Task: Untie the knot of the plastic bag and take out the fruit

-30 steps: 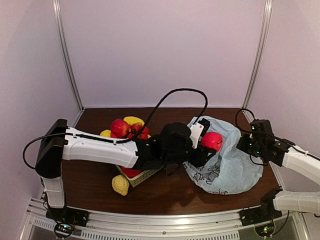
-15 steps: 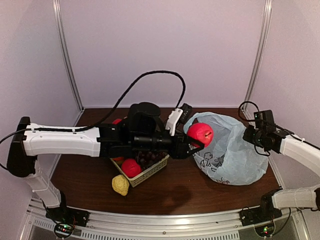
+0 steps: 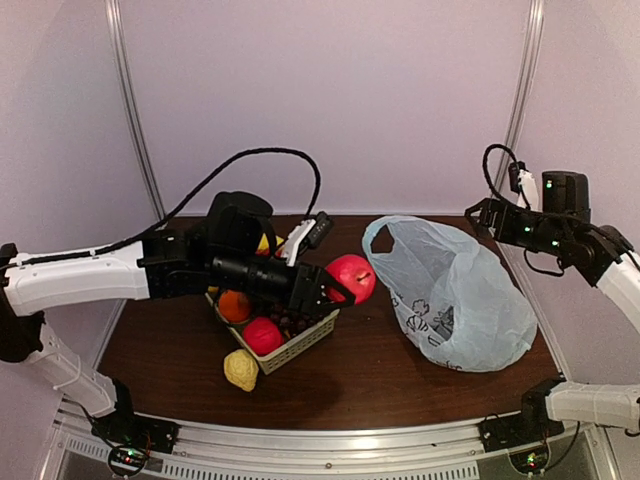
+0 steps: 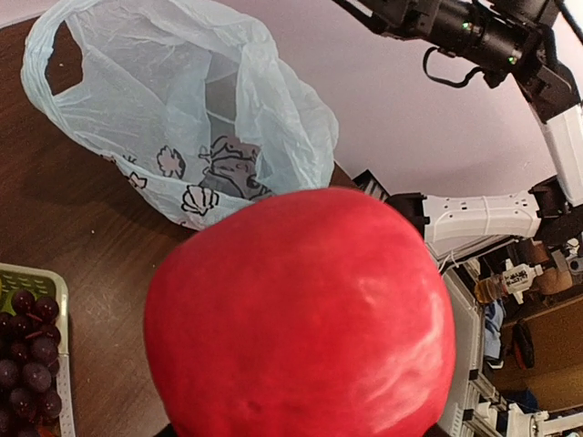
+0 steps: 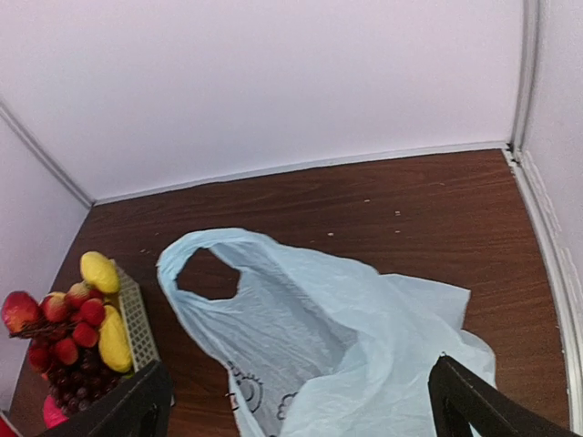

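**benchrat:** So where's the fruit at? The left gripper [image 3: 335,288] is clamped on a red apple [image 4: 301,319], held up off the table. The apple fills the lower middle of the wrist view.

**yam_fan:** Yep, and I'd guess the drop spot is what matters next. The basket [image 3: 300,350] sits below the fingers and a bit back toward the wrist, so only its near-right corner is under the apple. I'd pull back a touch before letting go, otherwise it could clip the rim and roll.

**benchrat:** Apple's round, so there's no axis to line up. What's in the basket?

**yam_fan:** Grapes [image 4: 27,355] just under the gripper, then a red piece [image 3: 262,335] and an orange one [image 3: 233,305] further back toward the arm. Pretty full. A yellow lemon-looking thing [image 3: 240,370] lies on the table outside the basket, on the base side.

**benchrat:** And the plastic bag [image 3: 470,310]?

**yam_fan:** Out ahead of the left fingertips, apart from the apple, slumped on the table. No knot that I can see, and the handle loop [image 3: 372,238] hangs open. Can't tell if anything's left inside.

**benchrat:** Right gripper [image 3: 480,215]?

**yam_fan:** Jaws wide apart, holding nothing, with the bag below and in front of it. It's the nearer arm to the bag, and the left is nearer the basket. Nothing sits between apple and basket.
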You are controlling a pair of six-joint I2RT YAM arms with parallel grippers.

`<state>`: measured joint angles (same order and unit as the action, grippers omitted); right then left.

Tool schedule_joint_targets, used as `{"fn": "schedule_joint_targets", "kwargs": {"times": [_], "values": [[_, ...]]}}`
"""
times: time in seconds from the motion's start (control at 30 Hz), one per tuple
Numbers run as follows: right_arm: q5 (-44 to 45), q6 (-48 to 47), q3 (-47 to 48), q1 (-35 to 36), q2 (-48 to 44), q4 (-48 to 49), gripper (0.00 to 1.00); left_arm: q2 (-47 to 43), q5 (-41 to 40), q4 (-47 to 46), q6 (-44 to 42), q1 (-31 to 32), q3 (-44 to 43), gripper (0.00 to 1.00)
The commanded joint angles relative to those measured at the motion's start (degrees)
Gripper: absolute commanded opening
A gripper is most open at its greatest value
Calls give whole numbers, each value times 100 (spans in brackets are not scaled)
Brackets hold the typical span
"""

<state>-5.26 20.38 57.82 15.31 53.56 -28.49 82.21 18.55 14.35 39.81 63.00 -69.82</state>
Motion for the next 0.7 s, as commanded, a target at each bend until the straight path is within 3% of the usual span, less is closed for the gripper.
{"fn": "schedule_joint_targets", "kwargs": {"times": [0.0,0.1,0.3,0.4,0.53,0.67], "values": [[-749,-7,481,906,96,-502,99,-351,-82,296,407,-10,107,27],[-312,675,500,1865,146,-167,99,-499,-648,506,485,-10,240,27],[324,2555,-5,3402,261,1536,96,-522,-1394,332,703,253,439,27],[627,2884,154,4127,754,2018,97,-483,-1633,260,754,340,446,27],[993,2950,612,4765,1393,1865,98,-516,-1764,-3,798,375,551,29],[1121,3063,762,5018,1766,1786,98,-482,-1695,-245,867,387,650,29]]}}
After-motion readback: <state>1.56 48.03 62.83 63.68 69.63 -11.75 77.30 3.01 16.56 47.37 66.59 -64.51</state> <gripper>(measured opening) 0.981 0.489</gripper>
